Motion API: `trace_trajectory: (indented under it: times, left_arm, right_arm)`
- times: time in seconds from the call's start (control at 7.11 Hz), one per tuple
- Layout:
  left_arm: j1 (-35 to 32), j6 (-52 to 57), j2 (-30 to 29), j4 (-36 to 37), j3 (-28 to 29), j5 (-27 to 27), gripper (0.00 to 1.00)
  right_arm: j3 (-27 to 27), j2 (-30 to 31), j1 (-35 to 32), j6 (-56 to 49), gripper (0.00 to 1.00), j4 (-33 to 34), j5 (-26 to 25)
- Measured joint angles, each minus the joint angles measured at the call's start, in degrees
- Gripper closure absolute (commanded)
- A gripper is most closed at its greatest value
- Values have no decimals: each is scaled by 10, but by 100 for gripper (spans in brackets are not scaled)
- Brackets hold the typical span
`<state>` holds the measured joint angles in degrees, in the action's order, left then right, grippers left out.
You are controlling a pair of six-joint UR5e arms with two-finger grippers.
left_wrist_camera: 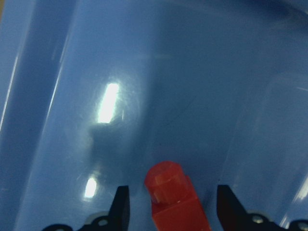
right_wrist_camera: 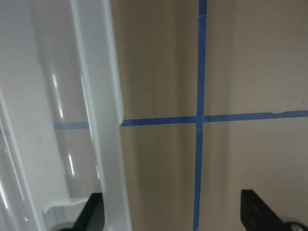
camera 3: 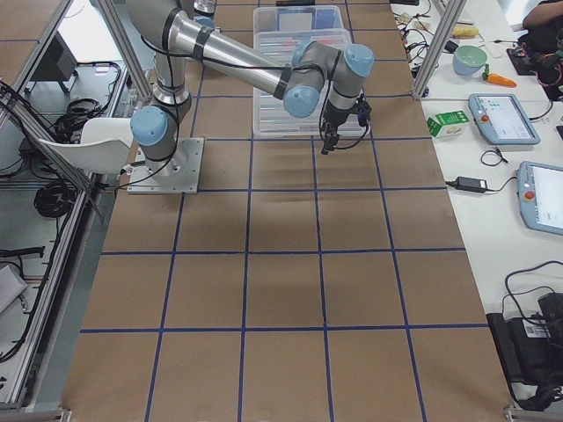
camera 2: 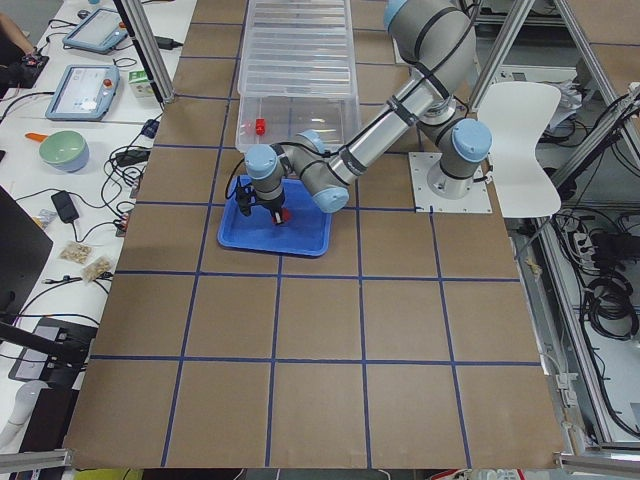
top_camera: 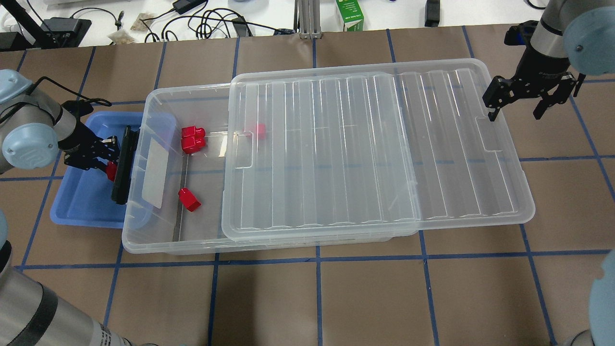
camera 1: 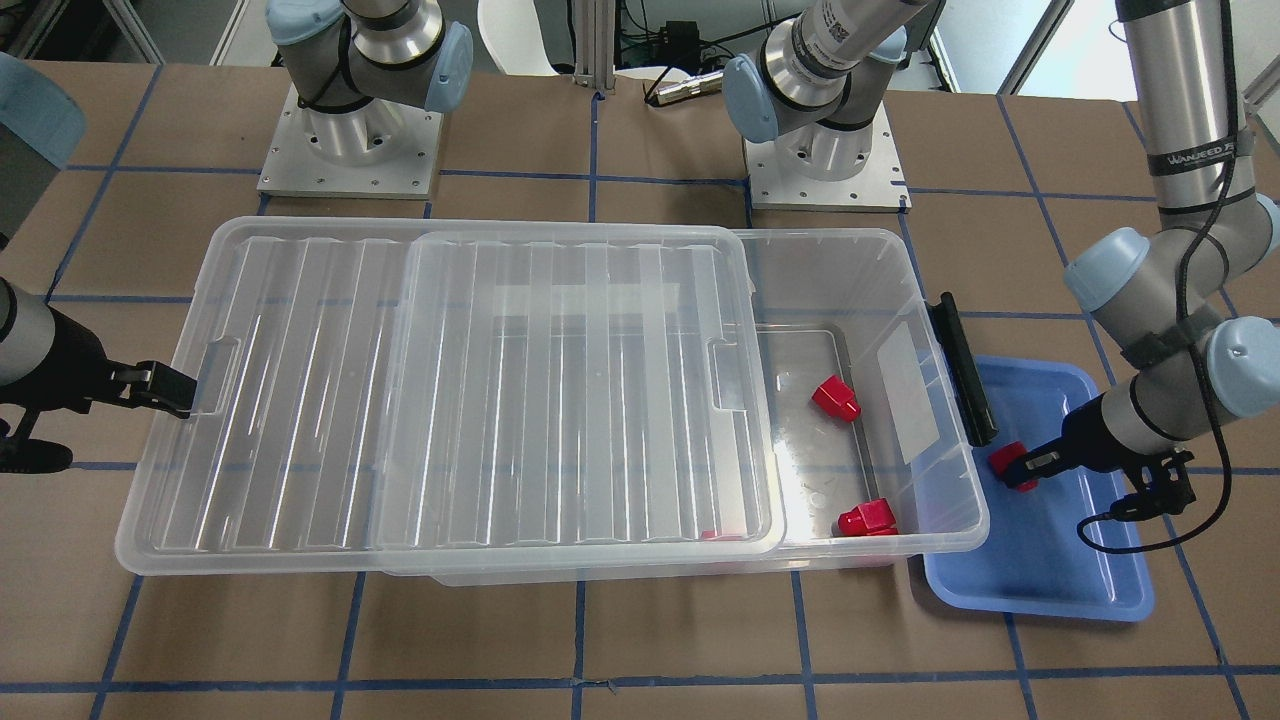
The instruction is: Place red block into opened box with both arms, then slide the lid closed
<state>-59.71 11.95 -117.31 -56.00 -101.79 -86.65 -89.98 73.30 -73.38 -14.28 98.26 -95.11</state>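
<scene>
- Red block [left_wrist_camera: 179, 214], lower centre, between my left gripper's [left_wrist_camera: 172, 193] spread jaws (untouched): pickup step, likely; squeeze next.
- My right gripper [top_camera: 514, 111], upper right, gapes beside lid [top_camera: 365, 144].

right gripper [right_wrist_camera: 175, 214]: fingers spread wide, black tips at bottom edge | lid [right_wrist_camera: 103, 96]: clear rim runs top to bottom, step midway, just beside one fingertip [right_wrist_camera: 94, 211] | table [right_wrist_camera: 250, 62]: brown, blue tape lines [right_wrist_camera: 198, 118] cross above the gap

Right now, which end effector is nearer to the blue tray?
Left. The left end effector is over the blue tray; the right end effector is at the other end of the lid.
</scene>
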Motion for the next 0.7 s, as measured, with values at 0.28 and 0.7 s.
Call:
trace_trajectory:
  times: [0.28,0.7]
  left_arm:
    - [-2,-4,12,-41,34,1,90]
    - [-15,1,60,-203,133,1,90]
  right_arm:
    - [-1,0,9,-2,0,0,-1]
    - [4,5,11,-1,0,-7,-1]
